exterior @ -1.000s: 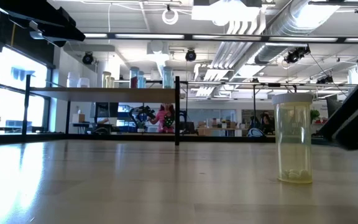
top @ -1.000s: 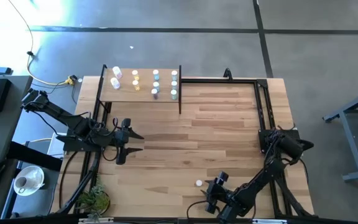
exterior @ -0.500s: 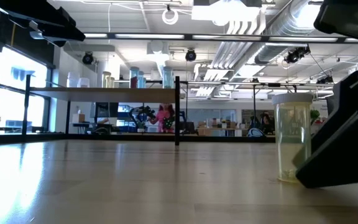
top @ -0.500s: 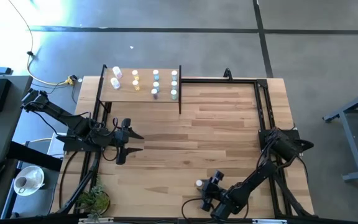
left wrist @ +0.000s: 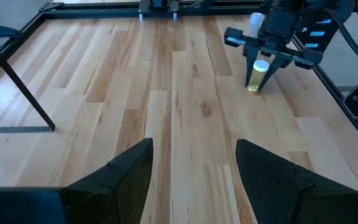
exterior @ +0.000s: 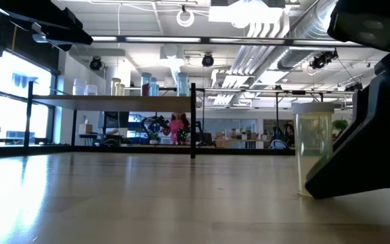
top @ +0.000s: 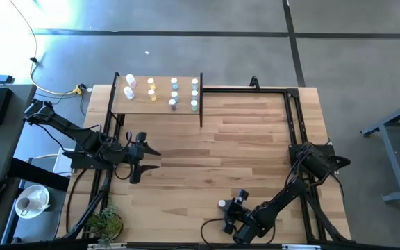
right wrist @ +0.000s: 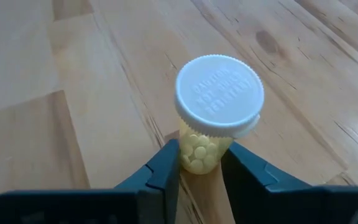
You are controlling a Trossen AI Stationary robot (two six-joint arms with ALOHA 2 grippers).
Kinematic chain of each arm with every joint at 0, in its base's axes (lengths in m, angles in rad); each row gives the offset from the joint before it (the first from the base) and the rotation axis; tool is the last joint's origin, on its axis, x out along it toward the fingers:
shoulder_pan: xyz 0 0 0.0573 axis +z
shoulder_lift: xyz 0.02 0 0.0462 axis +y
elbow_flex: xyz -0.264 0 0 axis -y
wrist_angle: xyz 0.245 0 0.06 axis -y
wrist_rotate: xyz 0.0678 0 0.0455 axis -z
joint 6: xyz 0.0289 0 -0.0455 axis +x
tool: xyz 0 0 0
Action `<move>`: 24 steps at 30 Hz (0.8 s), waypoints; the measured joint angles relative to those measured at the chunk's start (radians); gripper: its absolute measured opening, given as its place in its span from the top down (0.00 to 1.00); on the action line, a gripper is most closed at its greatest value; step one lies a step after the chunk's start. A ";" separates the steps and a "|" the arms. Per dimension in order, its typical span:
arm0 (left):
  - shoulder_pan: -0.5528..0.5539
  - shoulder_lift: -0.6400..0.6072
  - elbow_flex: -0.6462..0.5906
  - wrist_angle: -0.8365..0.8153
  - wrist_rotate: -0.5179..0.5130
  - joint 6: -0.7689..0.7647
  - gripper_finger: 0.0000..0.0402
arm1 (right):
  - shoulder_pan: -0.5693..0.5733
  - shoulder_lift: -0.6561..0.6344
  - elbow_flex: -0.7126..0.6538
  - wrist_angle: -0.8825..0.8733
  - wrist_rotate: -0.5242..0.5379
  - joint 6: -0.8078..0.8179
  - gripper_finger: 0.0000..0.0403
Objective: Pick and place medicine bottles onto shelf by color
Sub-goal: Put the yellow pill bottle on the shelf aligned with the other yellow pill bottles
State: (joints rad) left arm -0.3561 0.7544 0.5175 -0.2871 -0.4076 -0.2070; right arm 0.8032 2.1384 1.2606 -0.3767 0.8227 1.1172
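**Right gripper straddling a yellow bottle at the desk's near edge**

The right gripper (top: pixel 230 212) is sitting low over the desk (top: pixel 255 139) near its front edge, its 2 fingers (right wrist: pixel 166 168) lying on either side of a yellow medicine bottle (right wrist: pixel 213 134) with a white ribbed cap. The bottle is standing upright on the wood, with small yellow pills showing through its wall. The fingers are looking pressed against its lower body, though full contact is hard to confirm. The same bottle (left wrist: pixel 258 76) is showing from across the desk between the dark fingers.

The left gripper (top: pixel 143 158) is hanging open at the desk's left side, holding nothing.

The shelf (top: pixel 160 107) is standing at the far left corner, carrying several bottles (top: pixel 173 94) in rows.
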 joint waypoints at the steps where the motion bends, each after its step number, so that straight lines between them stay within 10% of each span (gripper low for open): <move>1: 0.000 0.000 0.000 0.000 0.000 0.000 0.45 | 0.000 0.000 0.000 0.000 0.000 0.000 0.78; 24: -0.001 0.036 0.000 0.002 -0.002 -0.047 0.45 | -0.184 0.001 0.000 0.262 -0.020 -0.156 0.81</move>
State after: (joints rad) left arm -0.3570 0.7899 0.5171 -0.2855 -0.4099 -0.2542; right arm 0.6187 2.1395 1.2606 -0.1149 0.8026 0.9607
